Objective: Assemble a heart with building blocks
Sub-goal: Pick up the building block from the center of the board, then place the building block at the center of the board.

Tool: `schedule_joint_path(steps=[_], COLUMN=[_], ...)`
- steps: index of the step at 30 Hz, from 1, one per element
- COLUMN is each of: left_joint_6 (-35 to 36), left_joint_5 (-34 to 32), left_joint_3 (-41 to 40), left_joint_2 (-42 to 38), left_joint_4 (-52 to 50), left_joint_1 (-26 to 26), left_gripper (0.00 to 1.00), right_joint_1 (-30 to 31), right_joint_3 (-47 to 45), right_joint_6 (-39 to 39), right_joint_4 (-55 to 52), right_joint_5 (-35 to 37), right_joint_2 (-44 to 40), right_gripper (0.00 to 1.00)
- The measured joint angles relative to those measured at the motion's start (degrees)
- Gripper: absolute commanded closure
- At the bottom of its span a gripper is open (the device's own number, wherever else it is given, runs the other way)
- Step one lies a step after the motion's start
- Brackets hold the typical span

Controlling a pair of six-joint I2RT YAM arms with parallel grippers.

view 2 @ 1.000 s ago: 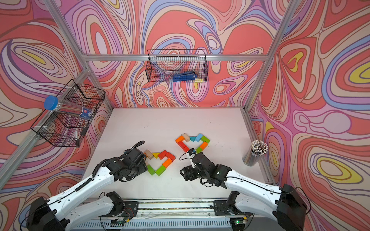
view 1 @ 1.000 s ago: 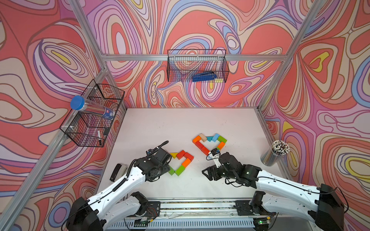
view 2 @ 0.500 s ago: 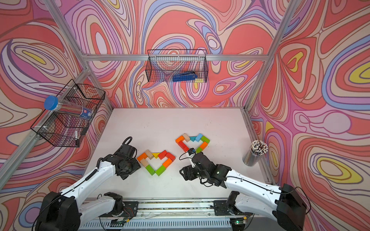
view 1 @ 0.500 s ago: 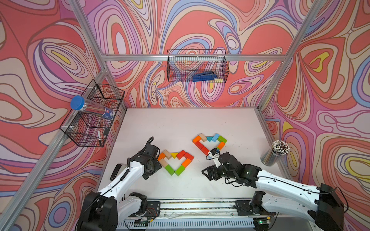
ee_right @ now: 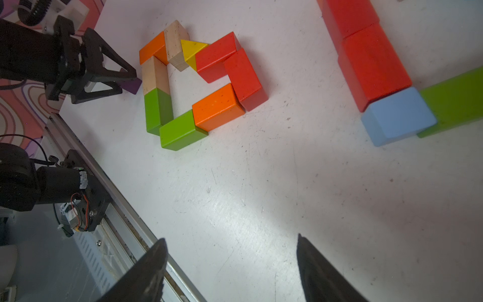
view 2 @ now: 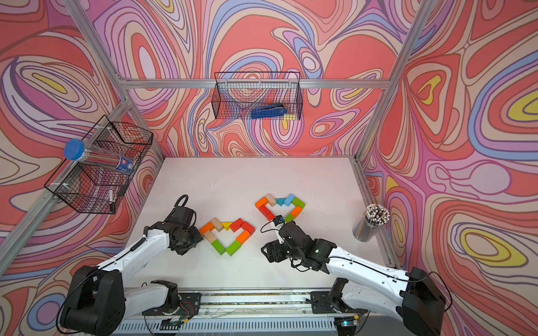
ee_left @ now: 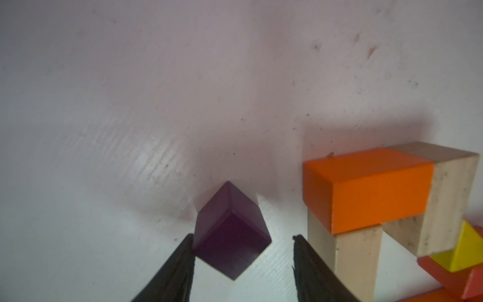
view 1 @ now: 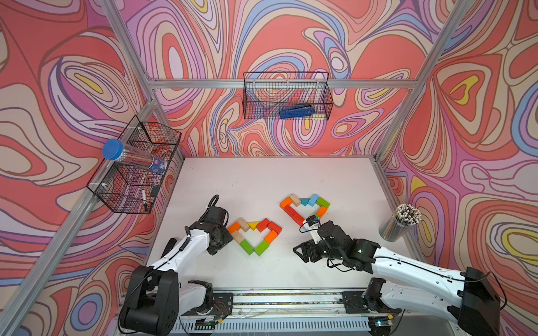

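While the left gripper (ee_left: 243, 239) stood low near the desk's (view 1: 262, 180) left edge, its jaws were partly open astride a purple cube (ee_left: 231, 230). One finger touched the cube's edge and the other stood clear of it, so the cube sat on the desk unclamped. Just beside the cube, across a narrow gap, lay a closed heart of blocks (view 1: 271, 236) in orange, plain wood, yellow, red and green. Farther right and nearer the back edge lay a second heart (view 1: 289, 211) in orange, plain wood, teal, light blue, green and red. In front of it the right gripper (ee_right: 231, 238) hovered over bare desk, its jaws wide apart and holding nothing. At the right edge stood a cup of pencils (view 1: 400, 222).
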Motion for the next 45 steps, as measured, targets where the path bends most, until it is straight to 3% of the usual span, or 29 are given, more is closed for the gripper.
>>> schedule_joint_path(steps=[8, 14, 20, 24, 29, 34, 40, 45], left_joint_6=[0.76, 1.84, 2.32, 2.21, 0.87, -2.43, -7.87, -10.45], left_joint_5=[0.44, 0.22, 0.24, -0.76, -3.43, -6.01, -7.82, -7.85], left_joint_3=[0.09, 0.55, 0.57, 0.50, 0.35, 0.31, 0.31, 0.31], left_joint_2=[2.29, 2.80, 1.68, -3.82, -13.33, -17.77, -17.31, -12.28], left_joint_4=[1.64, 1.66, 1.33, -1.22, -6.84, -13.16, -17.09, -15.80], left_joint_1=[1.51, 1.66, 1.90, 0.22, -6.51, -15.58, -31.21, -41.72], left_gripper=[0.57, 0.72, 0.75, 0.75, 0.74, 0.74, 0.73, 0.71], right_joint_1=[0.00, 0.00, 0.00, 0.00, 0.00, 0.00, 0.00, 0.00], right_joint_3=[0.00, 0.00, 0.00, 0.00, 0.00, 0.00, 0.07, 0.92], right_joint_6=[0.04, 0.09, 0.26, 0.35, 0.42, 0.42, 0.42, 0.39], right_joint_4=[-0.02, -0.02, 0.00, 0.13, 1.07, 1.88, 2.12, 2.05], right_joint_5=[0.00, 0.02, 0.00, 0.00, -0.09, -0.42, -0.52, -0.52], right_joint_2=[0.04, 0.04, 0.09, 0.57, 1.88, 3.26, 3.50, 3.50], right_gripper=[0.22, 0.22, 0.22, 0.22, 0.22, 0.22, 0.22, 0.22])
